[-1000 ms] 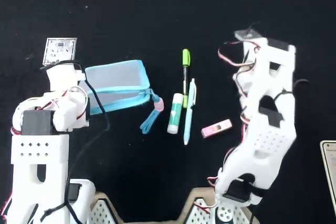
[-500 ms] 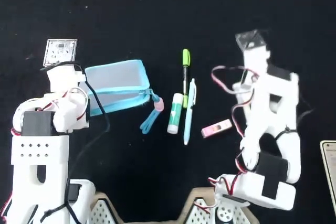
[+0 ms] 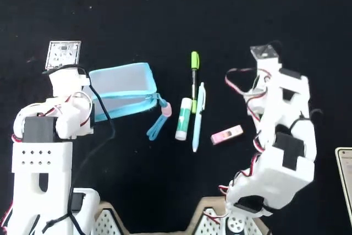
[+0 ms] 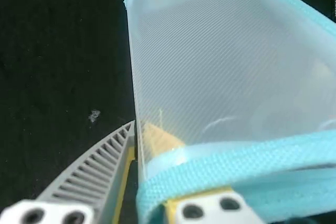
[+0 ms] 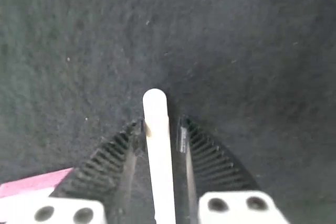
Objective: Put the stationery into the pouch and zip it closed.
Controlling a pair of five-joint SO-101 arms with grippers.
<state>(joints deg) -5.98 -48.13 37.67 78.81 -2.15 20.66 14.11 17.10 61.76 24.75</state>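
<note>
over table (image 3: 137, 15), right claw (image 5: 160, 123) open around white stick (image 5: 156, 108), arm (image 3: 283, 136) shifted; left claw (image 4: 144, 129) clenched on pouch (image 4: 220, 66).

White printed-plastic left arm (image 3: 41, 163) and right arm (image 3: 283, 130), black servo blocks, perforated panels, red, white and black cables; ribbed grey finger with screws on left tool (image 4: 140, 129).
</note>
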